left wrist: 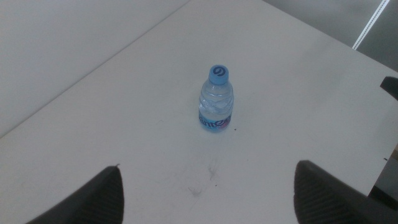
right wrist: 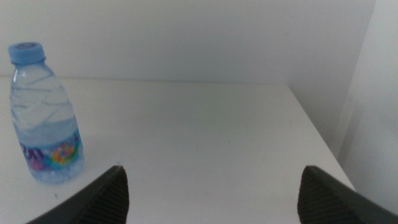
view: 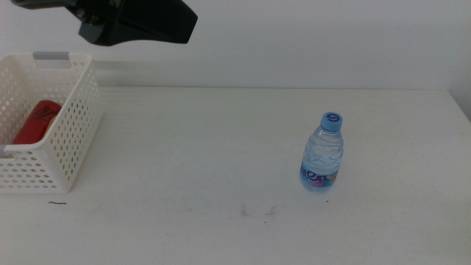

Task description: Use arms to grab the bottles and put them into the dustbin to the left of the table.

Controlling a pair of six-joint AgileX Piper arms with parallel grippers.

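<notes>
Now the small blue-capped clear plastic water bottle [view: 322,156], upright toward the white tabletop's [view: 221,147] right edge, is off to the left of the spread-jawed right gripper [right wrist: 211,186]; the left gripper [left wrist: 208,193] is also spread.

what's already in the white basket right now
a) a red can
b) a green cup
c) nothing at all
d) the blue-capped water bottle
a: the red can lies inside the white perforated basket at the table's left edge, while the blue-capped water bottle stands upright out on the table, well apart from the basket.
</notes>
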